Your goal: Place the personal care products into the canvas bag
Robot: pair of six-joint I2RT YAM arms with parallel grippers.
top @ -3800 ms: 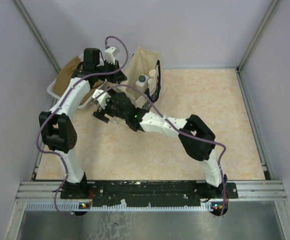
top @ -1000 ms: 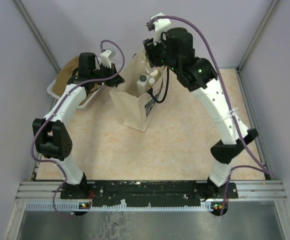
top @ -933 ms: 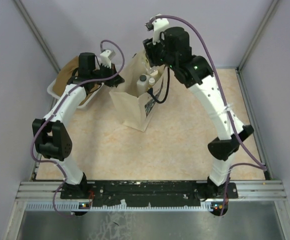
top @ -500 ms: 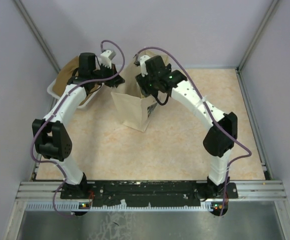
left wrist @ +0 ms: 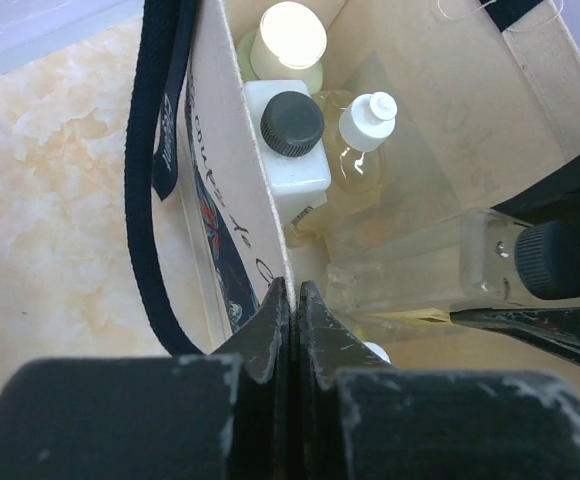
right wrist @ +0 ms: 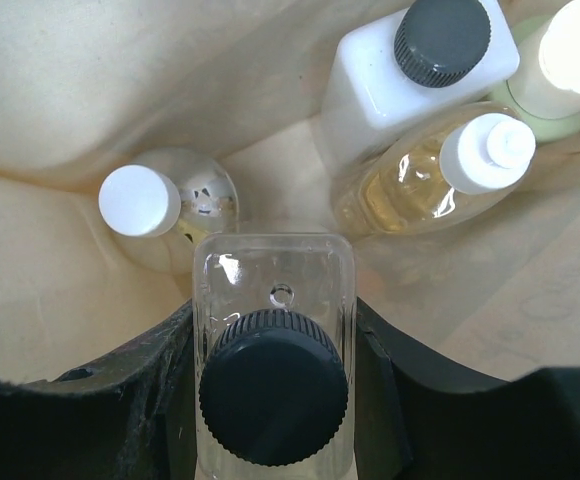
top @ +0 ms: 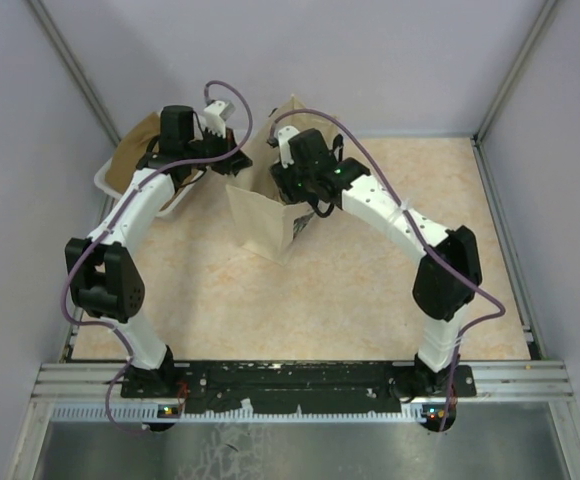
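Note:
The beige canvas bag (top: 258,218) stands upright at the back of the table. My left gripper (left wrist: 295,292) is shut on its near rim, with the cloth pinched between the jaws. My right gripper (right wrist: 273,330) is inside the bag's mouth, shut on the slim clear bottle (right wrist: 273,290) with the black cap, which also shows in the left wrist view as the clear bottle (left wrist: 420,272). On the bag's floor stand the olive-green bottle (left wrist: 288,38), the square whitish bottle (left wrist: 290,150), the amber bottle (left wrist: 362,160) and the silvery round bottle (right wrist: 160,215).
A white tub with brown cloth (top: 122,165) sits at the back left, under the left arm. The bag's black handle (left wrist: 150,190) hangs down its outer side. Metal posts and grey walls close in the table.
My right arm has come down from high above the bag, bringing the clear bottle into the bag's mouth. The left gripper has kept its hold on the rim.

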